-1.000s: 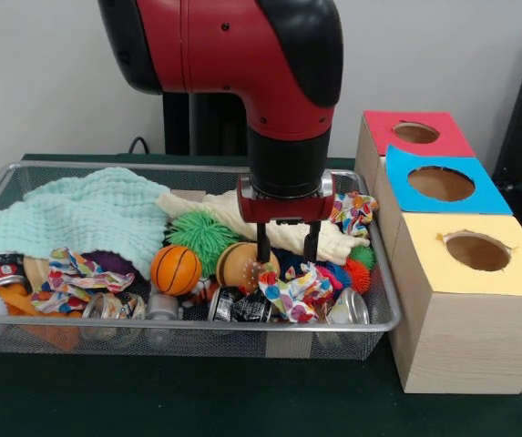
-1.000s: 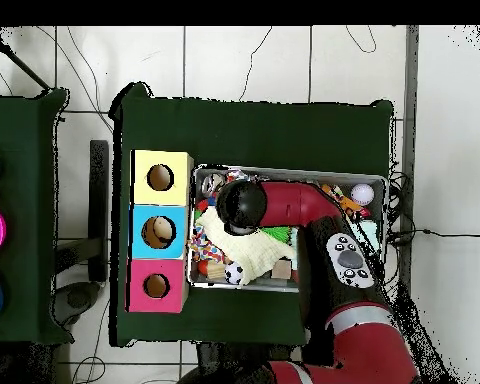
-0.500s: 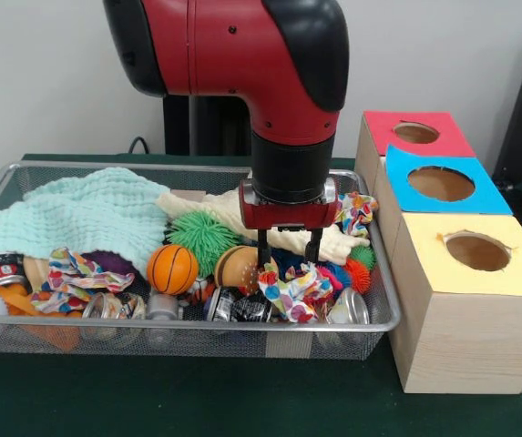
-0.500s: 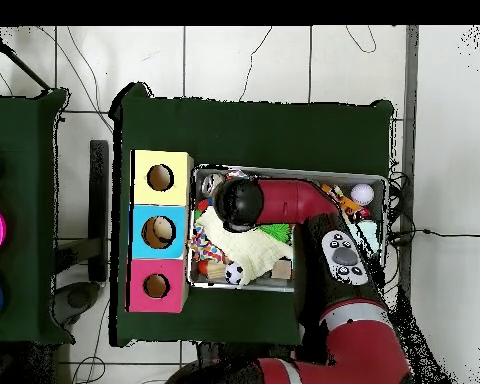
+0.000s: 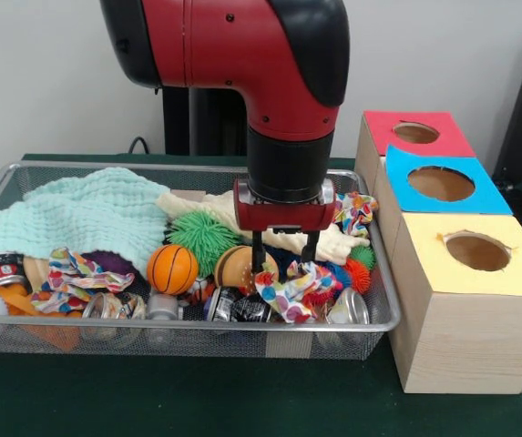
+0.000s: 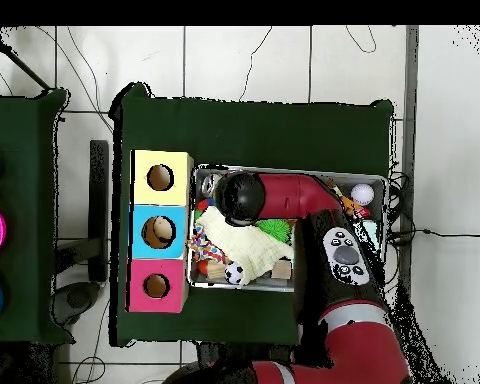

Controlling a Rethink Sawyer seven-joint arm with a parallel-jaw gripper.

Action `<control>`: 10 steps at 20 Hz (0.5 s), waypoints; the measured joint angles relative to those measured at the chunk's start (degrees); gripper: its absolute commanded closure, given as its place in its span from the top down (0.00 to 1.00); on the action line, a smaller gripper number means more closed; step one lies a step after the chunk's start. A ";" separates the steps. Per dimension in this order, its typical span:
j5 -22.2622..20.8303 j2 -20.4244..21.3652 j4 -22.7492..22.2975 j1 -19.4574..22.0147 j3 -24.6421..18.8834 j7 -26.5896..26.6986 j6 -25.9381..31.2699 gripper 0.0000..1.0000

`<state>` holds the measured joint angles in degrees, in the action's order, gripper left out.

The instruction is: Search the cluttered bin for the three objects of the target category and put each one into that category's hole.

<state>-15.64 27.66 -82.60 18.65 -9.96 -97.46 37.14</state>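
The end effector [image 5: 281, 266] hangs low over the near right part of the wire bin [image 5: 197, 325], its two thin fingers [image 5: 258, 262] parted at moderate width, holding nothing. The tips straddle the top of a multicoloured patterned cloth [image 5: 290, 289] that lies bunched against the bin's near wall.

Which category is wanted cannot be told from the scene. Judging by where the fingers sit, this cloth looks like the pick in hand. To do it well, the fingers should sink onto the highest fold and close on a thick pinch of fabric, not a thin edge that may slip. The lift should go straight up, so the cloth comes free of the spiky rubber balls [image 5: 342, 274] just to its right and the toy hamburger [image 5: 236, 265] touching it on the left.

The cloth is soft and crumpled, white with red, blue and yellow patches. A similar piece [image 5: 353, 211] lies farther back, another [image 5: 71, 270] to the left. The three boxes [image 5: 461, 319] with holes stand to the bin's right on the surface [image 5: 197, 391].
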 measured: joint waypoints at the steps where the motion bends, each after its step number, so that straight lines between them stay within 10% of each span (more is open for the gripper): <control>1: 0.05 0.06 0.00 0.00 0.00 0.00 -0.08 1.00; 10: 0.63 1.29 -0.05 0.00 0.01 0.00 -1.69 1.00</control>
<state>-15.01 28.94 -82.65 18.65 -9.95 -97.46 35.45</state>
